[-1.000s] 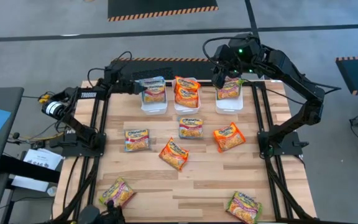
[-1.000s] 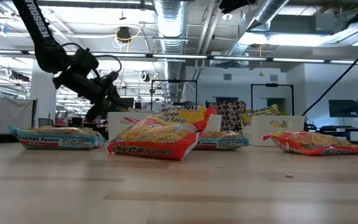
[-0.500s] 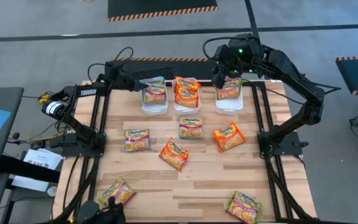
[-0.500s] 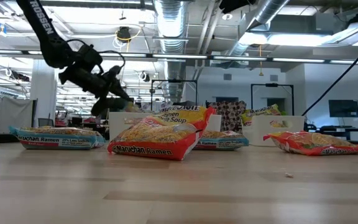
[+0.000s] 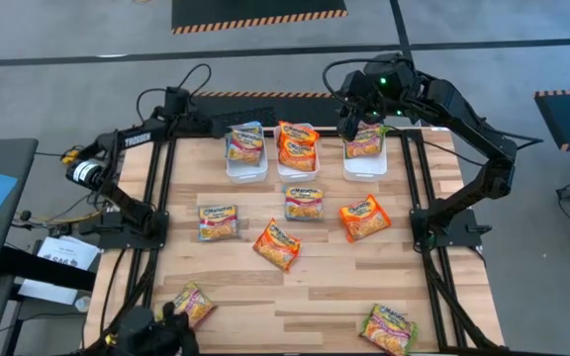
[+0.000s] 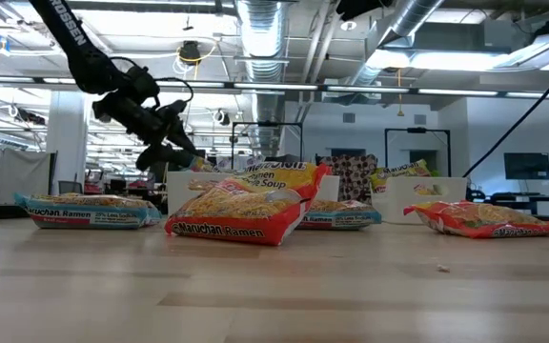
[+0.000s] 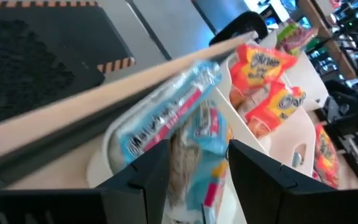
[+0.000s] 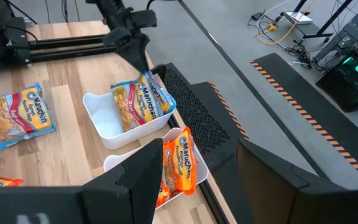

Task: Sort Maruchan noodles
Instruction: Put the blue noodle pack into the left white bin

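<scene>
Three white bins stand along the table's far edge. The left bin (image 5: 246,168) holds blue Maruchan noodles (image 5: 245,145) (image 8: 143,99) leaning on its wall. The middle bin (image 5: 298,170) holds orange packets (image 5: 297,146). The right bin (image 5: 364,170) holds pink-green ones (image 5: 364,144). My left gripper (image 5: 216,127) (image 6: 181,152) (image 7: 197,168) hangs open just above and to the far left of the left bin, and the blue packets show beyond its fingers. My right gripper (image 5: 349,124) (image 8: 197,180) stands open high over the right bin, empty.
Loose packets lie flat on the wood: blue ones (image 5: 219,222) (image 5: 304,202), orange ones (image 5: 364,217) (image 5: 277,244), pink-green ones (image 5: 188,305) (image 5: 389,329). Black frame rails (image 5: 161,198) run along both sides. Bare wood (image 5: 315,292) lies in the near middle.
My left gripper has risen and drawn back from the left bin toward the table's far-left corner, staying open. The blue packets stay in the bin.
</scene>
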Controlling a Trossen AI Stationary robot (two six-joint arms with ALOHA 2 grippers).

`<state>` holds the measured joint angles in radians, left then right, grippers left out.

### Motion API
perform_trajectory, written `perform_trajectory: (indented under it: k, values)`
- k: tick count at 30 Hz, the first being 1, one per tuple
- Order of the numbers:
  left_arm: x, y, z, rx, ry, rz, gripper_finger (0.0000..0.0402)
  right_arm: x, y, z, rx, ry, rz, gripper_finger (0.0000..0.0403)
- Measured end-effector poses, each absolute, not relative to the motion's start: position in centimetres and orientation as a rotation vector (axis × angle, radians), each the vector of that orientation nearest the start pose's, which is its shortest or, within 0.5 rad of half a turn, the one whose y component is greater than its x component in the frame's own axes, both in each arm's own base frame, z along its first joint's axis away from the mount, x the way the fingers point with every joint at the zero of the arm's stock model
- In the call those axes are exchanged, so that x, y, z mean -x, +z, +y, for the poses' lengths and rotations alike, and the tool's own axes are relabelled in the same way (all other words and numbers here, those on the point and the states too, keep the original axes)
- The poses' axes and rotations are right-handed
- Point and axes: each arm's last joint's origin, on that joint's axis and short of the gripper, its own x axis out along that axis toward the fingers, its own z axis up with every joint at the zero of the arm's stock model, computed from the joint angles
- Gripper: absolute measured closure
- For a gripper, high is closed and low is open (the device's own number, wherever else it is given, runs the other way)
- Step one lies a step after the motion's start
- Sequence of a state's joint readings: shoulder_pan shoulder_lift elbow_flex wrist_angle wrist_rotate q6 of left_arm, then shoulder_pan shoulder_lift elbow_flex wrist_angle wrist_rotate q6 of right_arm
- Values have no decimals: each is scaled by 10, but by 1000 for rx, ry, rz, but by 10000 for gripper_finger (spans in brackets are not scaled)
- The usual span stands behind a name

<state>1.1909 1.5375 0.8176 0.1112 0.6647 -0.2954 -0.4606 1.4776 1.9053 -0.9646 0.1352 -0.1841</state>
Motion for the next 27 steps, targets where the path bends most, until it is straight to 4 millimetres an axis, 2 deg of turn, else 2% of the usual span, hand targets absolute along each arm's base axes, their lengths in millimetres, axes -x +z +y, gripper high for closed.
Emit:
perform_trajectory:
  k: [4,6,9,12,15,20,27]
  values:
    - [-131,214,288,790,550,263,253,-246,473,-126,86,-529,589,178]
    - [-138,221,287,801,450,245,253,-246,473,-126,86,-529,589,178]
    - [-159,229,278,792,302,252,253,-246,473,-126,86,-529,589,178]
    - [-180,225,262,780,251,317,253,-246,473,-126,86,-529,589,178]
    - [-195,217,247,736,282,430,253,-246,473,-126,86,-529,589,178]
    - [-206,208,231,736,383,583,253,-246,473,-126,86,-529,589,178]
    - [-222,230,222,559,499,768,253,-246,473,-126,85,-529,589,178]
